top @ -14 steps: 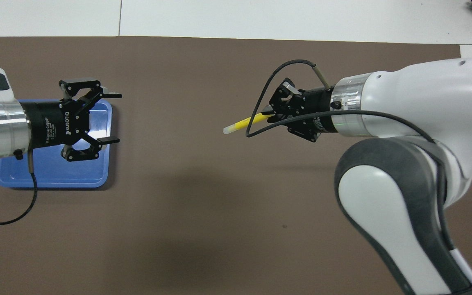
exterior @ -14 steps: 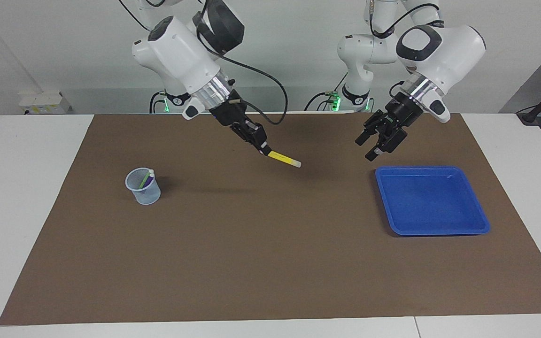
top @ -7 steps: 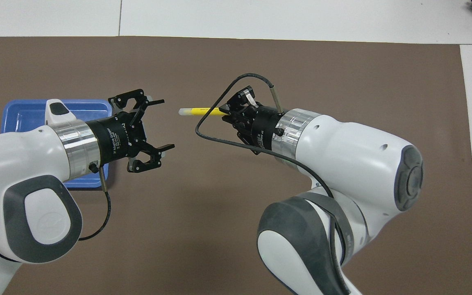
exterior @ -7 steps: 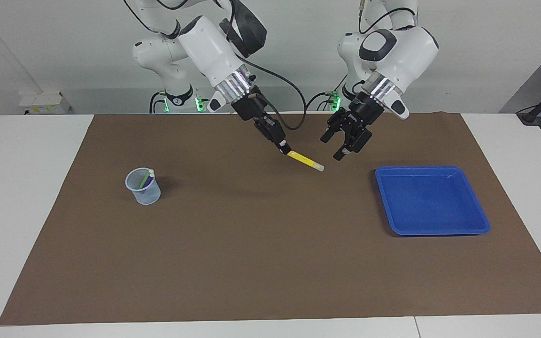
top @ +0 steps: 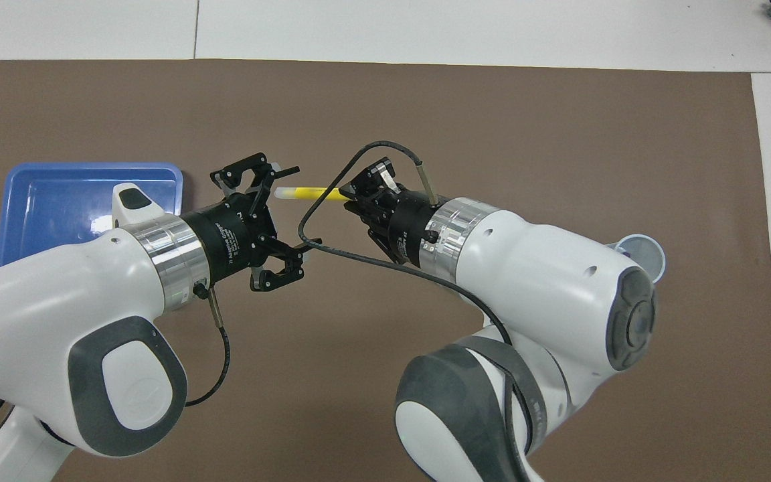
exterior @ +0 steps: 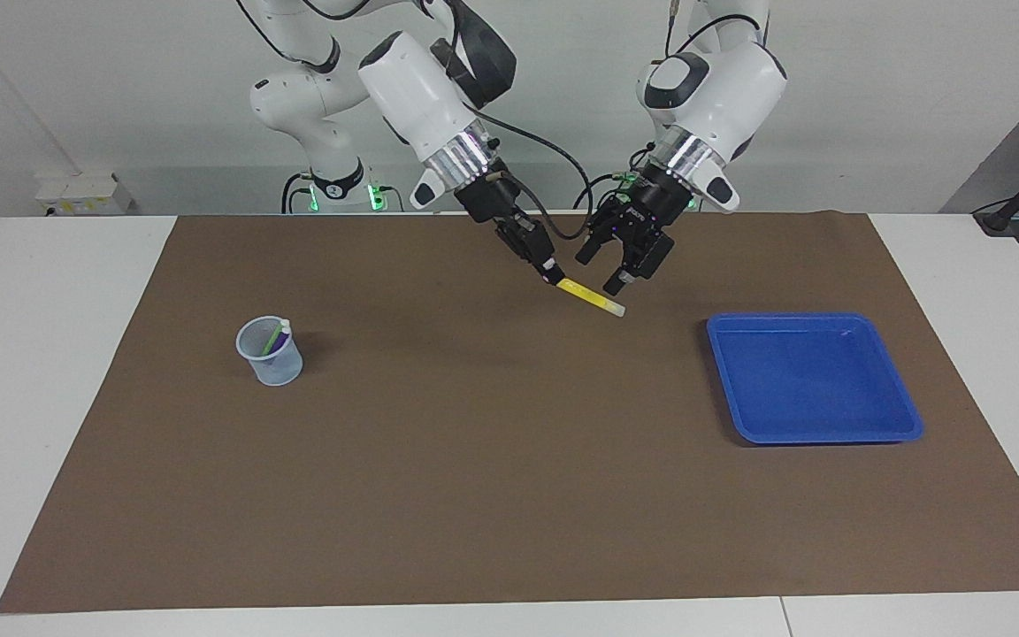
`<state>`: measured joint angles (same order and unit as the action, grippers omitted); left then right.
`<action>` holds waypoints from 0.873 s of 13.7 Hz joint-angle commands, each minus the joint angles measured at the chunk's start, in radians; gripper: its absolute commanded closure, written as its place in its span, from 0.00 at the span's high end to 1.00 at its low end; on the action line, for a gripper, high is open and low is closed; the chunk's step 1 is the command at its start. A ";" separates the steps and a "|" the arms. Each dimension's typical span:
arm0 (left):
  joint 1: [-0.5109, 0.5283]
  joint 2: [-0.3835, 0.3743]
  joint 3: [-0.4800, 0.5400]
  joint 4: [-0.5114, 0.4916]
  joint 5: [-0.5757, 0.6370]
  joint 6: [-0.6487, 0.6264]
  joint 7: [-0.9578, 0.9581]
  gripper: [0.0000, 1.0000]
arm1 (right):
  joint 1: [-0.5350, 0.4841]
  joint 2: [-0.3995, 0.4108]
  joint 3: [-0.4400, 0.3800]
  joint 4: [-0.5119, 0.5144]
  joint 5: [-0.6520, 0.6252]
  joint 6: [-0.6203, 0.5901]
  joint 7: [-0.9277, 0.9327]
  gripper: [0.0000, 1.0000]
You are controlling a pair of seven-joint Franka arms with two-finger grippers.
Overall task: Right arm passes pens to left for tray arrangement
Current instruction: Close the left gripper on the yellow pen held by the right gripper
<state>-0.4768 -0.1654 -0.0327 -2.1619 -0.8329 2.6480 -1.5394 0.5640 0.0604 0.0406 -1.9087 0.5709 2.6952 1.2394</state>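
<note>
My right gripper is shut on the yellow pen and holds it tilted in the air over the mat's middle, whitish end toward the tray; the pen also shows in the overhead view. My left gripper is open in the air at that free end. From overhead the pen's tip lies between its fingers, without contact. The bright-blue tray is empty, toward the left arm's end. The green pen and purple pen stand in the mesh cup.
The pale-blue mesh cup stands toward the right arm's end of the table; in the overhead view the right arm half hides it. A brown mat covers most of the white table.
Both grippers have moved toward each other. The right one carried the yellow pen toward the tray's end. The open left one left the tray and now brackets the pen's free end.
</note>
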 commanded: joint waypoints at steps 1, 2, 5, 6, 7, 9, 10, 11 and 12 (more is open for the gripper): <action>-0.049 0.009 0.010 -0.029 -0.017 0.096 -0.008 0.99 | -0.003 -0.025 0.002 -0.030 0.026 0.020 0.000 0.00; -0.065 0.021 0.010 -0.029 -0.017 0.114 -0.010 0.99 | -0.004 -0.025 0.002 -0.029 0.026 0.020 0.000 0.00; -0.066 0.041 0.008 -0.027 -0.017 0.136 -0.011 0.99 | -0.007 -0.024 0.002 -0.030 0.026 0.020 -0.001 0.00; -0.072 0.044 0.010 -0.027 -0.017 0.141 -0.010 0.99 | -0.009 -0.024 0.002 -0.030 0.026 0.021 -0.001 0.00; -0.077 0.050 0.008 -0.027 -0.017 0.153 -0.010 0.99 | -0.009 -0.024 0.002 -0.030 0.026 0.021 -0.001 0.00; -0.078 0.064 0.008 -0.026 -0.017 0.176 -0.011 0.98 | -0.010 -0.024 0.002 -0.030 0.026 0.021 -0.001 0.00; -0.078 0.066 0.008 -0.022 -0.017 0.176 -0.011 0.98 | -0.010 -0.024 0.002 -0.029 0.026 0.023 -0.001 0.00; -0.080 0.069 0.008 -0.019 -0.017 0.178 -0.011 0.96 | -0.010 -0.022 0.002 -0.029 0.026 0.023 -0.001 0.00; -0.082 0.070 0.008 -0.018 -0.017 0.182 -0.011 0.94 | -0.012 -0.022 0.002 -0.029 0.026 0.023 -0.001 0.00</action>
<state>-0.5343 -0.0997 -0.0346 -2.1791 -0.8334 2.7977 -1.5439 0.5581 0.0603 0.0387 -1.9103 0.5709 2.6953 1.2394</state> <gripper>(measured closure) 0.022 0.819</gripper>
